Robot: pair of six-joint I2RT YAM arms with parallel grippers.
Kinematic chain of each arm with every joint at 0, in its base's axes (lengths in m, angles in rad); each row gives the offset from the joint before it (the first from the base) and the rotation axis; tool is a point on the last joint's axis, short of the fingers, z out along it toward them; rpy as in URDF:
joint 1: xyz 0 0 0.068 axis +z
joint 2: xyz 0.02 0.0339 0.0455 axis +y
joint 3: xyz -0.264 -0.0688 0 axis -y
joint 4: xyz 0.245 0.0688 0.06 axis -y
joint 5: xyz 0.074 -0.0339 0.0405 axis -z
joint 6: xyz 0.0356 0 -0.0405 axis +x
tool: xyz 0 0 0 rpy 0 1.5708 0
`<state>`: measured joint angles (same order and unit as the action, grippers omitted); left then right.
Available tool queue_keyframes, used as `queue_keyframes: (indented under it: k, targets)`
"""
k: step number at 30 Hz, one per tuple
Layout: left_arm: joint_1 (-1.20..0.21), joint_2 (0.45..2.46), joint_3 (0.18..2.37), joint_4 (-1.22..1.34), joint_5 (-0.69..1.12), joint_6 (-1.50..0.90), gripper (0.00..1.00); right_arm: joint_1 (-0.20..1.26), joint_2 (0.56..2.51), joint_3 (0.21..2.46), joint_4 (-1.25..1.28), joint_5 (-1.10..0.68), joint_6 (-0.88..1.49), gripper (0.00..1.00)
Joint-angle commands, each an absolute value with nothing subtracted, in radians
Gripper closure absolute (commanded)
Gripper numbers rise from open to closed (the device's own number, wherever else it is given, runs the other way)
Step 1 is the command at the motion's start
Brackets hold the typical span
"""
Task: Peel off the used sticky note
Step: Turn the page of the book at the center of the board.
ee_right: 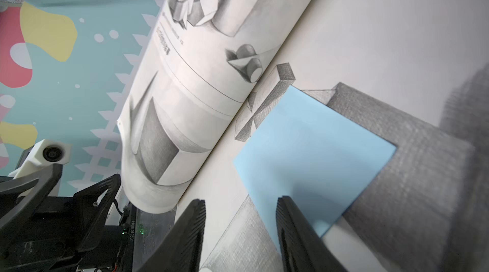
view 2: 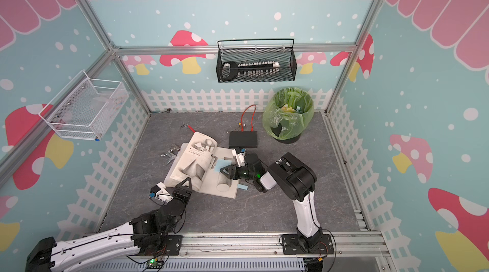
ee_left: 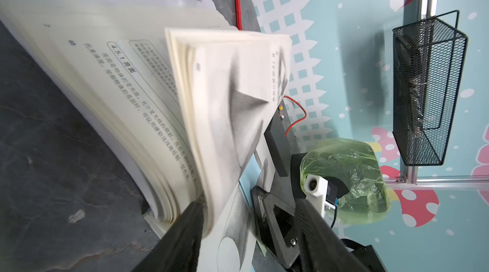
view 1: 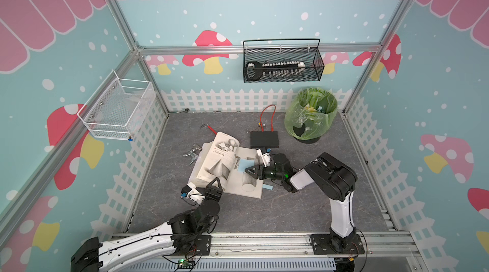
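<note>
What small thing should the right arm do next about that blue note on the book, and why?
Probably lower the right hand slightly and close it on the near edge of the square blue paper sticky note. Its fingers stand open astride that edge, and the note lies flat on a page of the open drawing book, not yet peeled.

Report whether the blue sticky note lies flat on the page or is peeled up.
Flat: the sticky note lies against the page of the book, no visible corner raised.
</note>
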<state>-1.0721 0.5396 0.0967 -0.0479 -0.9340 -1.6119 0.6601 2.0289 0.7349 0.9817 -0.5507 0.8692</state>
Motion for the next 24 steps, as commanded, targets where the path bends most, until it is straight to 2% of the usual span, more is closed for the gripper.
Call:
queue_keyframes:
  k: [1,4,13,24]
  targets:
    - [-1.072,0.527,0.072,-0.098,-0.992,-1.663,0.41,0.669,2.116,0.682,0.773,-0.556,0.885,0.5]
    - [-1.063,0.541,0.066,-0.118,-0.993,-1.697,0.37,0.67,2.116,0.689,0.771,-0.563,0.885,0.5]
    - [-1.045,0.608,0.098,-0.123,-0.992,-1.711,0.37,0.67,2.079,0.725,0.717,-0.584,0.859,0.51]
    - [-0.931,0.657,0.073,-0.11,-0.948,-1.743,0.33,0.67,1.923,0.893,0.455,-0.579,0.73,0.51]
